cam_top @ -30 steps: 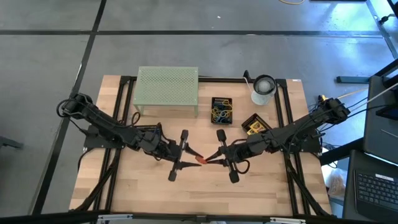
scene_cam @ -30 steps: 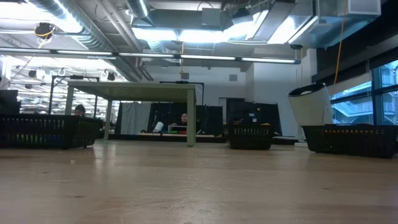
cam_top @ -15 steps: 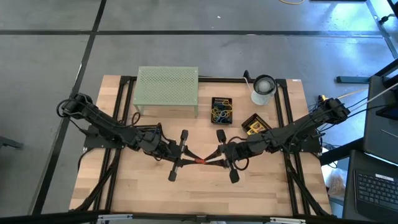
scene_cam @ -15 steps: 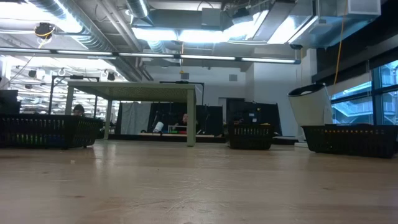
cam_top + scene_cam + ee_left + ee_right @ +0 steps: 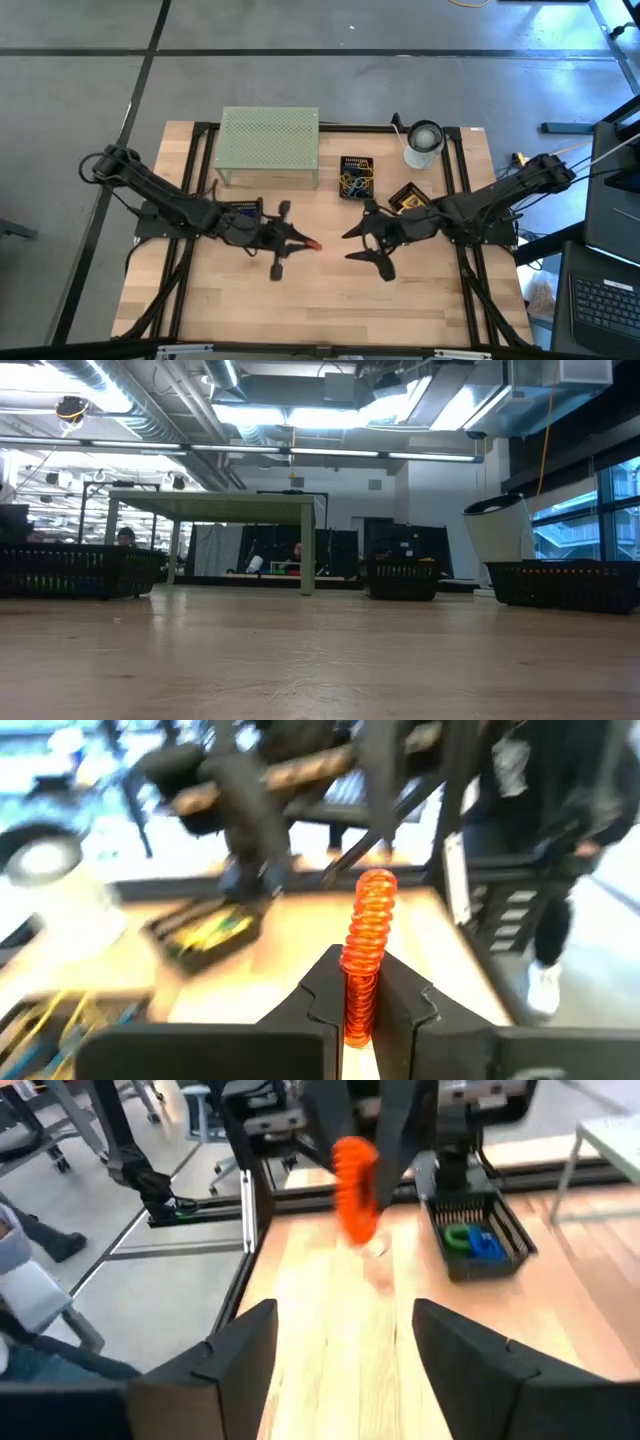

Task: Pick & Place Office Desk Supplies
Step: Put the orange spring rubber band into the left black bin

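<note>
An orange coiled clip [image 5: 366, 935] is the one supply in hand: my left gripper [image 5: 303, 243] is shut on it above the middle of the table. It shows as a small orange tip [image 5: 314, 243] in the high view. My right gripper [image 5: 346, 247] stands open a little to the right of it, facing it, with nothing between its fingers [image 5: 240, 1350]. From the right wrist view the coil [image 5: 354, 1198] hangs ahead of the open fingers. The low view shows neither arm. My left gripper pinches the orange coil's near end [image 5: 358, 1005] between its two fingers. The fingers lie about level and point toward the table's right side, along the coil. The coil sticks out past the fingertips, its free end [image 5: 376, 885] clear of the table.
At the back stand a pale-green mesh stand [image 5: 268, 140], a black basket of rubber bands [image 5: 357, 177], a black basket with yellow boxes [image 5: 405, 200] and a white bin [image 5: 423, 143]. Another black basket [image 5: 475, 1240] holds green and blue clips. Bare wood lies toward the near edge.
My left gripper has shut on the orange coil that my right gripper held out. My right gripper has opened, let go of it, and drawn back toward the table's right edge. My left gripper has carried the coil slightly toward the far edge.
</note>
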